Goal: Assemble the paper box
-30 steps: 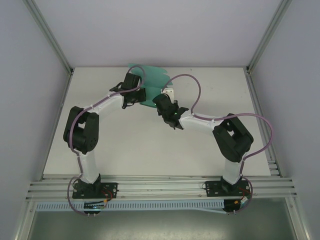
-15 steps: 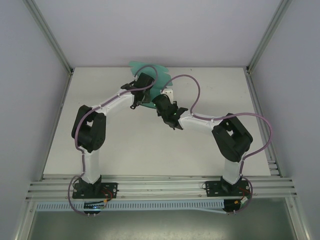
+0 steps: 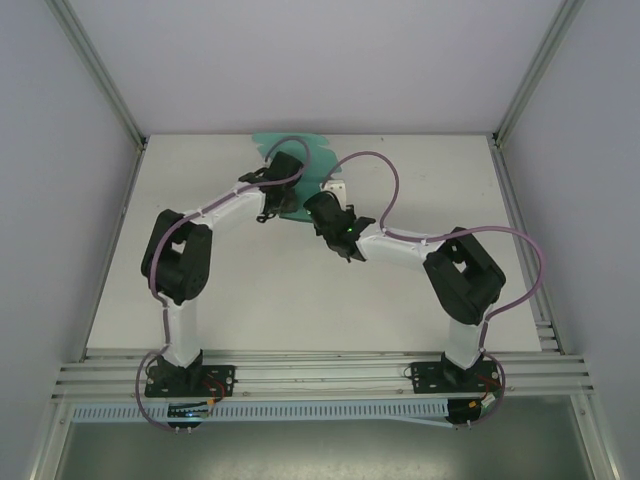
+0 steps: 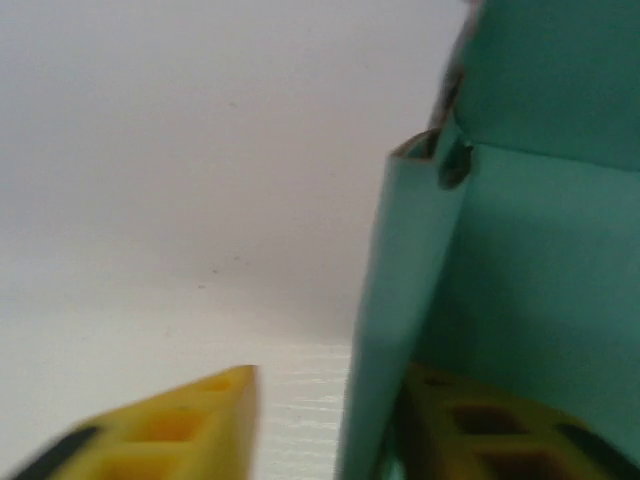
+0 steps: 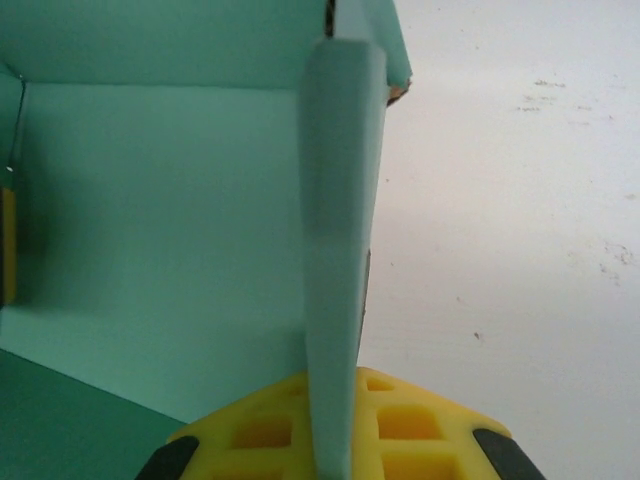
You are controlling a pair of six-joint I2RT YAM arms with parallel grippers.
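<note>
Top external view: the paper box [image 3: 300, 143], thin teal-green card partly folded up, sits at the far edge of the worktop [image 3: 260, 290], about midway across it, with much of it hidden under the two wrists. Left wrist view, close in, shows one upright wall of the card edge-on with further panels beyond it, so the shape is open and not yet closed. The left end effector [image 4: 335, 410] has its yellow fingers [image 4: 170, 430] spread. The wall stands between them, close against one finger, while the other is clear of the card with bare worktop showing in the gap. Right wrist view shows the right end effector [image 5: 335, 440] pressed together on another upright wall, pinching it low down, with the box's inside on one side of that wall and bare worktop on the other. The card looks very light and quite flexible. It will probably bow or crease if squeezed mid-panel, spring back along its folds when let go, and slide easily on the smooth worktop. The safest hold is likely a flat pinch on a wall or flap close to a fold line, where the card is stiffest, while the other end effector steadies the base.
</note>
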